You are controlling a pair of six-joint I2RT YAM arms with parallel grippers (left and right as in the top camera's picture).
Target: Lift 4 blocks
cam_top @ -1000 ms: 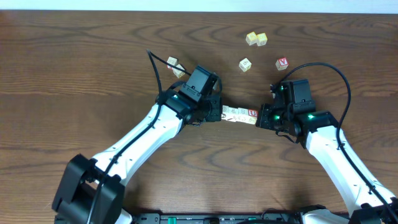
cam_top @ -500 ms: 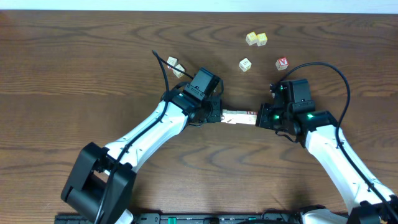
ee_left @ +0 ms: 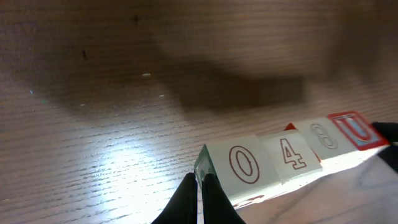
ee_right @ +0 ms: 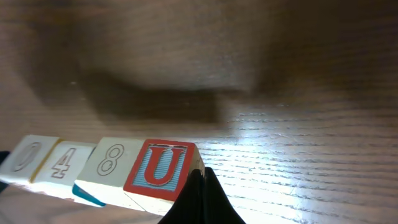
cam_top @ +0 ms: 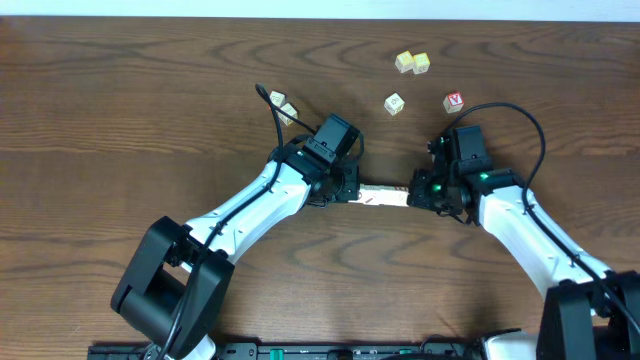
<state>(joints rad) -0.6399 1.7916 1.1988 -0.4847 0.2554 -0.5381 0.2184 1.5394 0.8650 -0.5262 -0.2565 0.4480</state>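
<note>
We see the row of four blocks (cam_top: 383,195) pinched end to end between our two grippers, near the middle of the wooden table (cam_top: 120,100). The left gripper (ee_left: 199,180) has its fingers drawn together, with only a sliver between the tips. It presses them against the row's left end, on the O block (ee_left: 244,165). The right gripper (ee_right: 201,177) has its fingers closed tight as well, their tips against the row's other end, on the red-and-blue U block (ee_right: 160,168). Between those two sit the 4 block (ee_left: 291,154) and the 8 block (ee_left: 323,137), all four touching face to face. In both wrist views the row's shadow lies on the wood apart from it, so the row looks clear of the table. Beyond the row, well apart from it, lie loose cubes. A pair of yellow-tinted cubes (cam_top: 412,63) is farthest, and a single pale cube (cam_top: 394,103) is nearer. A cube with a red V (cam_top: 454,101) lies past the row's right end, and two pale cubes (cam_top: 283,105) lie past its left end.
</note>
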